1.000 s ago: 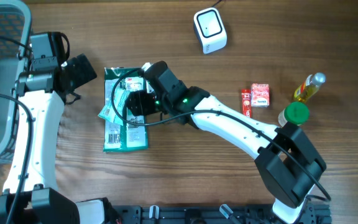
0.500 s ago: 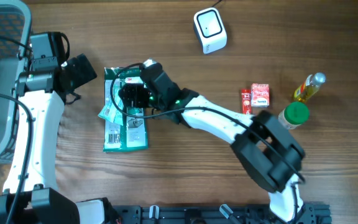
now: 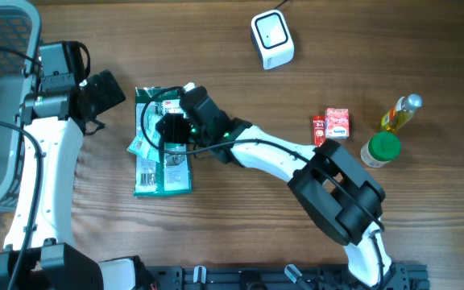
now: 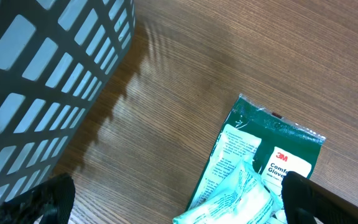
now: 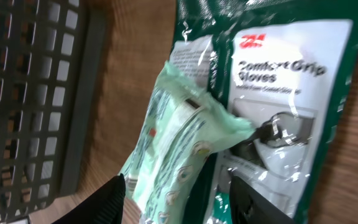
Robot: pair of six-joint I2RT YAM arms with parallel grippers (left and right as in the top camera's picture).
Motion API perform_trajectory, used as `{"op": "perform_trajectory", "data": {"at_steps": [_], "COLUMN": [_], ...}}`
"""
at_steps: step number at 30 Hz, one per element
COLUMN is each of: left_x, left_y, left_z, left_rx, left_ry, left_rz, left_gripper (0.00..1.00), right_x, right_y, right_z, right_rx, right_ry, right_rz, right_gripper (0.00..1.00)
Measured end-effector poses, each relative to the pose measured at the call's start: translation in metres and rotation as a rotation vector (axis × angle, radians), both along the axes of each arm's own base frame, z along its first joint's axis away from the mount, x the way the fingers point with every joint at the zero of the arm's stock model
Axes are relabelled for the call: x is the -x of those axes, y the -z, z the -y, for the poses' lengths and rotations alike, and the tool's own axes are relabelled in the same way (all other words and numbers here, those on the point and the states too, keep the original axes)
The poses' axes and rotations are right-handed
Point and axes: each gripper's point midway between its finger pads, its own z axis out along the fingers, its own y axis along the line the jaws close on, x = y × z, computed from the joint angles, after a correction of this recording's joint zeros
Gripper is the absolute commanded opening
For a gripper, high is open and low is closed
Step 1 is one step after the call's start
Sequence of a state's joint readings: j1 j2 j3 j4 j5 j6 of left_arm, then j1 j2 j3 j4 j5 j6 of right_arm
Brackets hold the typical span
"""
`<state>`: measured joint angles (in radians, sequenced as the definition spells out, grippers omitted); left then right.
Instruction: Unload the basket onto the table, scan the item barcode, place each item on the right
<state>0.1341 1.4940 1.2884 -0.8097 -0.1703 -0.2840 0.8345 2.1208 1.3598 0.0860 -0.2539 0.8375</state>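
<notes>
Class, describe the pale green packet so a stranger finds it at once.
Start at the grey basket at the far left of the overhead view; right of it lies a flat dark green gloves pack. On that pack lies the packet: pale mint, puffy and crinkled, where the pack is flat and dark.

Overhead straight down, both wrist views close, oblique — all share glove pack point(image 3: 163, 173)

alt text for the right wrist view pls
A pale green packet lies across a green 3M gloves pack on the wooden table, with the open right gripper straddling its lower end. A grey basket stands at left.
</notes>
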Motion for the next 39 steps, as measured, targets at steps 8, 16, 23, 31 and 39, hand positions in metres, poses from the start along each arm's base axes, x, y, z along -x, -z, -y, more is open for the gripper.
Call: {"op": "perform_trajectory", "data": {"at_steps": [8, 16, 23, 31, 39], "left_x": [0.000, 0.000, 0.000, 0.000, 0.000], "left_y": [0.000, 0.000, 0.000, 0.000, 0.000], "left_z": [0.000, 0.000, 0.000, 0.000, 0.000], "left_rx": [0.000, 0.000, 0.000, 0.000, 0.000], "left_ry": [0.000, 0.000, 0.000, 0.000, 0.000], "left_rz": [0.000, 0.000, 0.000, 0.000, 0.000], "left_gripper": [1.00, 1.00, 1.00, 1.00, 1.00], "right_x": [0.018, 0.011, 0.010, 0.010, 0.009], "right_y": [0.002, 0.017, 0.028, 0.028, 0.039], "right_z": [-0.017, -0.022, -0.022, -0.022, -0.020], "right_rx": [0.006, -0.012, -0.015, -0.014, 0.006], "right_ry": [-0.024, 0.005, 0.024, 0.023, 0.033], "right_rz": [0.021, 0.025, 0.003, 0.003, -0.005], "right_gripper": [0.50, 0.49, 0.32, 0.37, 0.25]}}
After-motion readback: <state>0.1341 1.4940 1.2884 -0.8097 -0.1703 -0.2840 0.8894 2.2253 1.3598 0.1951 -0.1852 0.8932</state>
